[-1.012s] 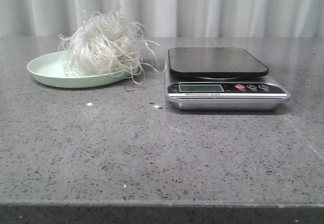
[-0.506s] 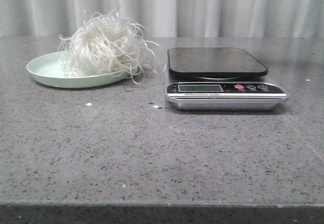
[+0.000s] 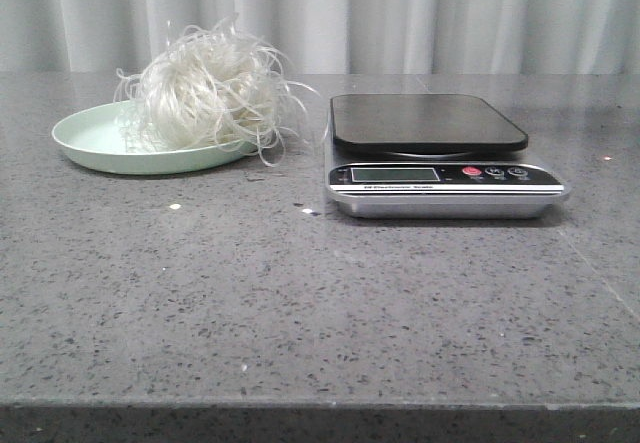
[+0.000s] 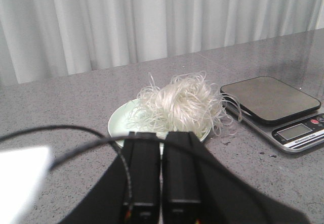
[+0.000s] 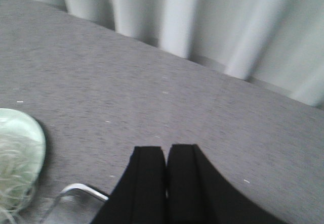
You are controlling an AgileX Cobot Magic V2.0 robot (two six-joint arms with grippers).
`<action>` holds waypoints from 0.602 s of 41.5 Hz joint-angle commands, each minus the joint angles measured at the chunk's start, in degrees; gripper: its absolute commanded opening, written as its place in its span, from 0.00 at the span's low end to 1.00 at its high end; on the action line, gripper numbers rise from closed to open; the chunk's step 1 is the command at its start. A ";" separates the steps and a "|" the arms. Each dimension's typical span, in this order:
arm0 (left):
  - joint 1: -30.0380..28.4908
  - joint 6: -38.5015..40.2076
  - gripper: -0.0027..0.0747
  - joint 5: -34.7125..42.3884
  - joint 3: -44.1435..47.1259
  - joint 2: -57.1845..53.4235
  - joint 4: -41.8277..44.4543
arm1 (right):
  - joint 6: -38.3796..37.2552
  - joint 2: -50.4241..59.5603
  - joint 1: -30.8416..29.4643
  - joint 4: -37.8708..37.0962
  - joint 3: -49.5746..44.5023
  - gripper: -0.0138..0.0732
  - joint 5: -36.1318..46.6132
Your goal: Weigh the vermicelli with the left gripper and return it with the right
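Note:
The vermicelli (image 3: pixel 205 88), a fluffy ball of whitish strands, lies on a pale green plate (image 3: pixel 90 143) at the left of the table; it also shows in the left wrist view (image 4: pixel 182 102). The scale (image 3: pixel 440 153) with its black platform (image 3: pixel 425 120) stands to its right, with nothing on it. My left gripper (image 4: pixel 161 135) is shut and empty, short of the plate (image 4: pixel 119 125). My right gripper (image 5: pixel 166 150) is shut and empty, above the table near the scale's metal corner (image 5: pixel 81 189). Neither gripper shows in the front view.
A grey speckled table (image 3: pixel 300 303) spreads toward the front edge. White curtains (image 3: pixel 400 13) hang behind it. A black cable (image 4: pixel 61 133) loops over the left gripper. A few small white specks (image 3: pixel 176 206) lie on the table.
Nothing on the table has moved. Only the view shifts very slightly and small light glints change place.

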State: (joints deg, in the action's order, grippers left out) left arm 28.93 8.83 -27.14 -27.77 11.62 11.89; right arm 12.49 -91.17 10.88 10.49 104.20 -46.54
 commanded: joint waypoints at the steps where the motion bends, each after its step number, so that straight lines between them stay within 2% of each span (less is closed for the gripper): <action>1: -0.17 0.55 0.21 4.56 -1.38 0.49 0.63 | -3.72 7.19 -0.37 -4.67 -4.16 0.33 7.59; 25: -0.17 0.55 0.21 4.56 -1.38 0.49 0.63 | -4.16 43.18 -0.37 -5.05 -52.04 0.33 28.40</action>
State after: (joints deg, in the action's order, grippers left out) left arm 28.93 8.83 -27.14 -27.77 11.62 12.16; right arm 8.49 -53.24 10.88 5.90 55.32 -25.88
